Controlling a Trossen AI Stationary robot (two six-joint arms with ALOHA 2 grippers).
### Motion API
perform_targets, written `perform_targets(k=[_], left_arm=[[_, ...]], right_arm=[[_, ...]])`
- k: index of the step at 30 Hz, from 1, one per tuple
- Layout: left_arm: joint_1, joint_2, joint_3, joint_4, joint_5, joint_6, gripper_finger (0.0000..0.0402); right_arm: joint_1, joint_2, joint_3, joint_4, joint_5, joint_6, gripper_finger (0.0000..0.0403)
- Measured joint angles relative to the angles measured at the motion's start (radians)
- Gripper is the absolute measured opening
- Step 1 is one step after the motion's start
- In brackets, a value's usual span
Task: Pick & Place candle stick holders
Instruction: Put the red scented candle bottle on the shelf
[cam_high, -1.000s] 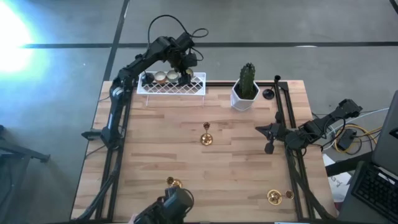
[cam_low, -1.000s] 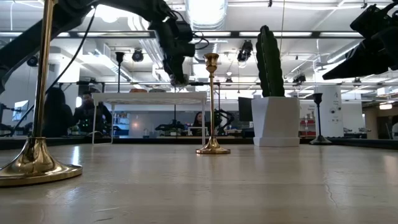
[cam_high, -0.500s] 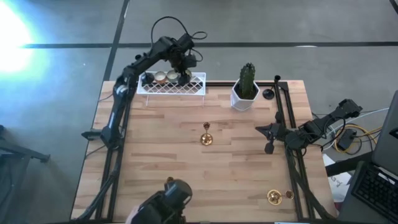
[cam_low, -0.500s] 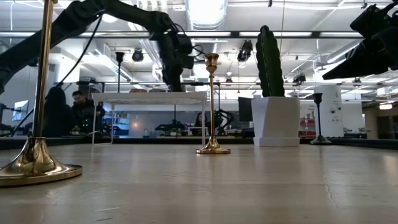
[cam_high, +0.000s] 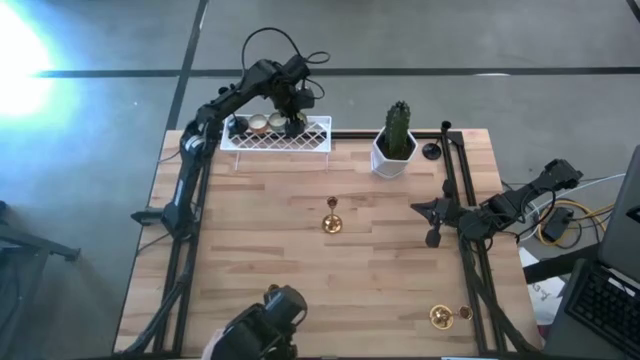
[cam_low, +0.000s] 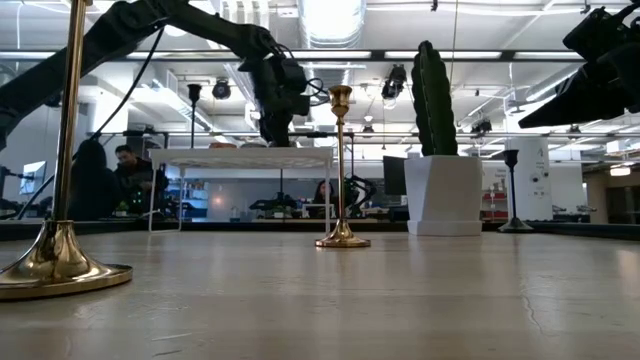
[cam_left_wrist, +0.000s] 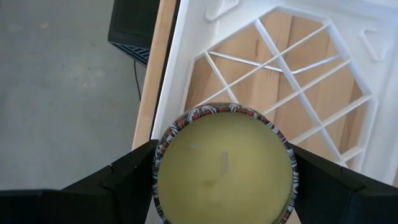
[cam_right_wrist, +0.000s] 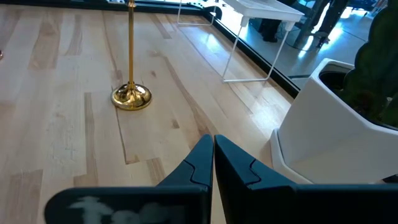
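Observation:
A white lattice tray (cam_high: 318, 141) stands at the table's far edge. Two cream-gold cups (cam_high: 257, 123) (cam_high: 275, 122) sit in it beside a dark thing (cam_high: 238, 125). My left gripper (cam_high: 296, 122) reaches down into the tray's right part, shut on a third cream cup (cam_left_wrist: 224, 165). A gold stemmed holder (cam_high: 333, 222) stands upright on its round base mid-table, and another (cam_high: 440, 316) stands near the front right. A third (cam_low: 60, 260) shows close in the low view. A black stemmed holder (cam_high: 444, 132) stands at the far right. My right gripper (cam_high: 432, 228) is shut and empty at the right edge. My left gripper pinches the cup by its round wall just below the patterned rim (cam_left_wrist: 159, 163), one finger (cam_left_wrist: 134, 177) on each opposite side. The fingers come from above, pointing down. The cup is upright, its open top up, low in the tray; whether its bottom rests there is hidden.
A white pot with a green cactus (cam_high: 395, 150) stands right of the tray. A dark rounded shape with a hand beside it (cam_high: 262, 325) leans over the near edge and covers the front-left gold holder. Bare wood lies between the centre holder and the near edge.
My left gripper has gone down with the cup, from just above the tray's rim into the tray, still shut on it. The dark shape at the near edge has shifted farther onto the table, over the front-left gold holder.

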Motion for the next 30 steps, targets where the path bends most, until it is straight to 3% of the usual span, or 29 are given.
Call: perform_targets(k=[30], left_arm=[[-0.007,-0.001,-0.01,-0.005,-0.028,0.02,0.0301]], right_arm=[[0.0,0.0,0.0,0.0,0.0,0.0,0.0008]])
